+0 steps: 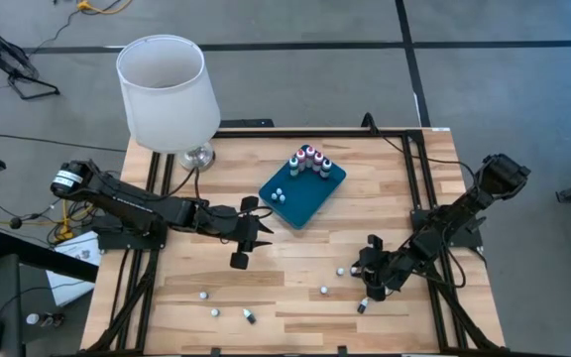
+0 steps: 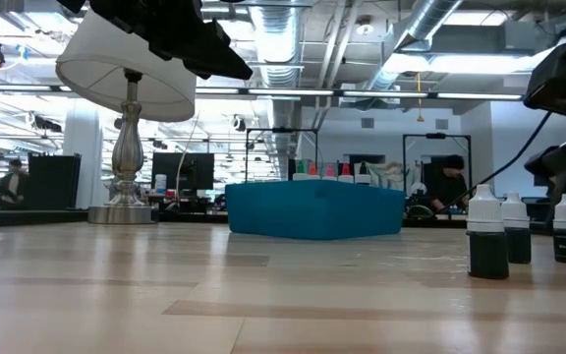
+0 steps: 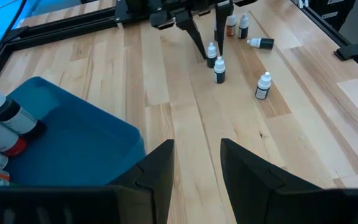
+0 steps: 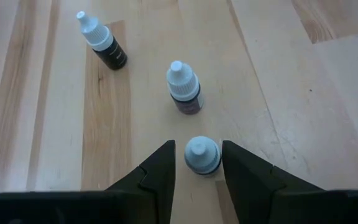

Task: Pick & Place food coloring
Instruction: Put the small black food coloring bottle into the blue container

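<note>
The food coloring is a set of tiny bottles. Several stand in the teal tray (image 1: 300,198) at its far corner (image 1: 310,161). Others are loose on the table's near part (image 1: 324,291), (image 1: 216,312), and two lie on their sides (image 1: 362,305). My right gripper (image 4: 199,163) is low at the near right, its fingers either side of an upright white-capped bottle (image 4: 202,154). Two more bottles (image 4: 184,90), (image 4: 101,40) stand beyond it. My left gripper (image 3: 197,155) hangs open and empty above the table beside the tray's near left side (image 1: 254,230). My right gripper slants down over the white-capped bottle, which stands upright on the table between the two fingers. A thin gap shows beside one finger (image 4: 163,165). Whether the other finger (image 4: 235,165) touches the bottle, I cannot tell.
A white-shaded lamp (image 1: 167,89) stands at the table's far left. Black frame rails run along the left (image 1: 157,178) and right (image 1: 419,169) sides. Bare wood lies between the tray and the loose bottles.
</note>
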Available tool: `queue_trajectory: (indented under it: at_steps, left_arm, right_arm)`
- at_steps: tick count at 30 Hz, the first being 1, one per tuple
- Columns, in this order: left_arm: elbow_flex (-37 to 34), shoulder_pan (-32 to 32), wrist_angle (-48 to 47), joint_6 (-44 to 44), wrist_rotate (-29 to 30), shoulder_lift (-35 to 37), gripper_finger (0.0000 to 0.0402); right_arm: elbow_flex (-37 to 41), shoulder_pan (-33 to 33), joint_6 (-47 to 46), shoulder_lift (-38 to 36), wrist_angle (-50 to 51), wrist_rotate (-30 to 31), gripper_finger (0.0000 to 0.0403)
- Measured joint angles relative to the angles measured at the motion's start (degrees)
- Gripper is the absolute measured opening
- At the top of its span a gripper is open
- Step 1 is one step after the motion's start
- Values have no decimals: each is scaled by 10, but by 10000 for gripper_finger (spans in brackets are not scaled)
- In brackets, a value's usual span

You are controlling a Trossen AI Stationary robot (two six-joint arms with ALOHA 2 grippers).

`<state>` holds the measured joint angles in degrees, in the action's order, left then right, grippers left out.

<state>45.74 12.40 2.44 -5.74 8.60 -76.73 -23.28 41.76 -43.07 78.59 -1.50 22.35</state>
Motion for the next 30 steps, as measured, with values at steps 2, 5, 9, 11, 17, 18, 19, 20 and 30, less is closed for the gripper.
queue_trajectory:
  at_steps: [2, 5, 9, 11, 17, 18, 19, 20, 30]
  left_arm:
    - [0, 0, 0, 0, 0, 0, 123]
    - [0, 0, 0, 0, 0, 0, 123]
    - [0, 0, 0, 0, 0, 0, 123]
    - [0, 0, 0, 0, 0, 0, 123]
    - [0, 0, -2, 3, 0, 0, 123]
    - [0, 0, -2, 3, 0, 0, 123]
    - [0, 0, -2, 3, 0, 0, 123]
    - [0, 0, -2, 3, 0, 0, 123]
    - [0, 0, -4, 4, 0, 0, 123]
  right_arm:
    - [-7, 0, 0, 0, 7, 0, 121]
    - [-16, 0, 1, 0, 23, 0, 121]
    - [-18, 0, 0, 0, 32, 0, 121]
    - [-18, 0, 0, 0, 32, 0, 121]
    - [-18, 0, 0, 0, 32, 0, 121]
    - [-18, 0, 0, 0, 32, 0, 121]
    - [-18, 0, 0, 0, 32, 0, 121]
    - [-18, 0, 0, 0, 32, 0, 121]
    - [-18, 2, 0, 0, 32, 0, 121]
